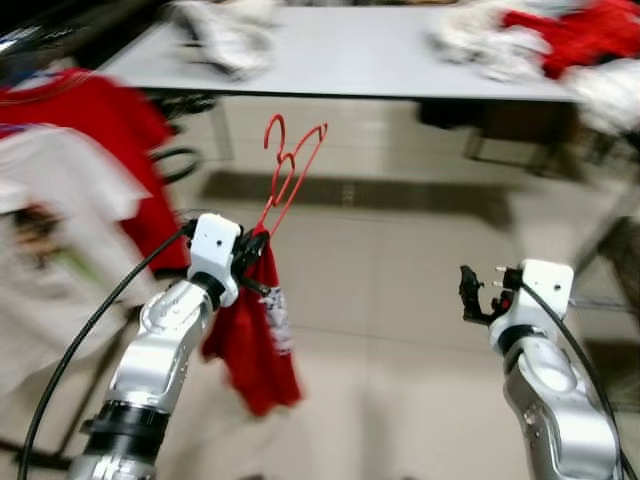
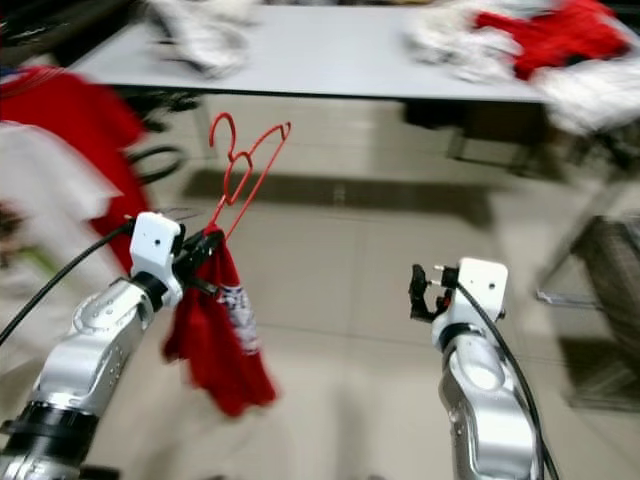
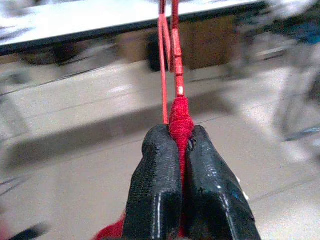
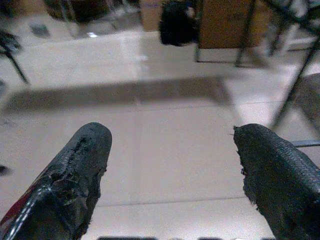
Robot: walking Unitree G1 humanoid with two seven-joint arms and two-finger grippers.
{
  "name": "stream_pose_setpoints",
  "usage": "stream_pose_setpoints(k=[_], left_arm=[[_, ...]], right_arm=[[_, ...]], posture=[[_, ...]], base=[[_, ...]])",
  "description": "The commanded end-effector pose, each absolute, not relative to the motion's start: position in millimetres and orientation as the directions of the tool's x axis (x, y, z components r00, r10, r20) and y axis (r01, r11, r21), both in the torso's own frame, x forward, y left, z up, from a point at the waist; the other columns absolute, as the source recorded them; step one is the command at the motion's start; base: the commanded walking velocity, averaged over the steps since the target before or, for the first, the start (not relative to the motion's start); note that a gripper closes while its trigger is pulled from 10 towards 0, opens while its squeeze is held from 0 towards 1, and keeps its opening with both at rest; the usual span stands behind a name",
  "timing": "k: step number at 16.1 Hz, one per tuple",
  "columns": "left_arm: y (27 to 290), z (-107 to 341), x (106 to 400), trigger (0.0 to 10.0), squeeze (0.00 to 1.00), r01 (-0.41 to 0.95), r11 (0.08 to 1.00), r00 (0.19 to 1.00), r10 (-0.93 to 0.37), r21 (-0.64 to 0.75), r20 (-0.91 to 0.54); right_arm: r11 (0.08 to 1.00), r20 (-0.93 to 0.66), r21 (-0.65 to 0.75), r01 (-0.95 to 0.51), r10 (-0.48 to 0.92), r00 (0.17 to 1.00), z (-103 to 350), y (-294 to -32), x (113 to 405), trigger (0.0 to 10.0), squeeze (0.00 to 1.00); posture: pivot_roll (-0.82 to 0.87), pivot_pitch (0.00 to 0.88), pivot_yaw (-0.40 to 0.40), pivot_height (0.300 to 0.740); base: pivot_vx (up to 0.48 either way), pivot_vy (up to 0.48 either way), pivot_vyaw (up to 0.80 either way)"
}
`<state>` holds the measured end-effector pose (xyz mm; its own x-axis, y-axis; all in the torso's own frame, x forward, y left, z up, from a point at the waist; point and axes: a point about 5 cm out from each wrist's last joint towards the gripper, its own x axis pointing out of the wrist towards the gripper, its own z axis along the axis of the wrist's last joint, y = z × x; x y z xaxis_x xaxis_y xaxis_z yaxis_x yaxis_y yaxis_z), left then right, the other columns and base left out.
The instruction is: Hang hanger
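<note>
Tiled floor (image 1: 400,290) is seen below a grey tabletop (image 1: 360,55) strewn with clothes (image 1: 560,40). A red hanger (image 1: 290,170) with a red garment (image 1: 250,340) is clamped by the left gripper (image 3: 182,145), held aloft; the right gripper (image 4: 170,160) is spread wide, unladen.

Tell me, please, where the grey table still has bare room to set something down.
The grey table is bare across its middle, between the white clothes near its left end and the heap of white and red clothes at its right end. Both ends are crowded. The left gripper is shut on a red hanger carrying a red shirt; the right gripper is open.
</note>
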<state>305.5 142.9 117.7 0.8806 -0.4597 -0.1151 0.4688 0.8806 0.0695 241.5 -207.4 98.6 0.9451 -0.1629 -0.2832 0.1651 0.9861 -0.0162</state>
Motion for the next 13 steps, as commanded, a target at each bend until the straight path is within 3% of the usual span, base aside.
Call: stream_pose_setpoints(k=[1, 2, 3, 4, 8, 10, 13], left_arm=[[149, 125, 307, 10.0, 0.00, 0.471, 0.877, 0.881, -0.462, 0.097, -0.099], [151, 127, 309, 10.0, 0.00, 0.481, 0.871, 0.876, -0.472, 0.102, -0.096], [152, 130, 311, 3.5, 0.00, 0.505, 0.856, 0.863, -0.498, 0.106, -0.091], [153, 138, 315, 0.0, 0.00, 0.579, 0.807, 0.815, -0.571, 0.116, -0.094], [160, 154, 329, 0.0, 0.00, 0.680, 0.713, 0.734, -0.663, 0.173, -0.149], [161, 156, 332, 0.0, 0.00, 0.698, 0.701, 0.716, -0.683, 0.146, -0.144], [153, 159, 328, 0.0, 0.00, 0.779, 0.616, 0.626, -0.770, 0.113, -0.123]], right_arm=[[0.993, -0.252, 0.022, 0.113, -0.104, 0.962, 105, -200, 245, 10.0, 0.00], [0.996, -0.249, 0.037, 0.084, -0.072, 0.966, 106, -198, 246, 10.0, 0.00], [0.999, -0.237, 0.035, 0.032, -0.023, 0.971, 108, -197, 248, 10.0, 0.00], [0.998, -0.201, 0.039, -0.044, 0.051, 0.978, 114, -198, 251, 10.0, 0.00], [0.975, -0.135, 0.006, -0.222, 0.221, 0.966, 128, -210, 257, 10.0, 0.00], [0.969, -0.138, -0.020, -0.248, 0.243, 0.960, 130, -213, 258, 10.0, 0.00], [0.939, -0.126, -0.014, -0.343, 0.339, 0.932, 130, -206, 257, 10.0, 0.00]], posture=[[-0.02, 0.000, 0.065, 0.740], [-0.02, 0.000, 0.065, 0.740], [-0.02, 0.000, 0.059, 0.740], [-0.02, 0.000, 0.057, 0.740], [-0.02, 0.000, 0.060, 0.740], [-0.03, 0.000, 0.065, 0.740], [-0.02, 0.000, 0.059, 0.740]], base=[[0.000, 0.000, 0.00], [0.000, 0.000, 0.00], [0.000, 0.000, 0.00], [0.000, 0.000, 0.00], [0.000, 0.000, 0.00], [0.000, 0.000, 0.00], [0.000, 0.000, 0.00]])
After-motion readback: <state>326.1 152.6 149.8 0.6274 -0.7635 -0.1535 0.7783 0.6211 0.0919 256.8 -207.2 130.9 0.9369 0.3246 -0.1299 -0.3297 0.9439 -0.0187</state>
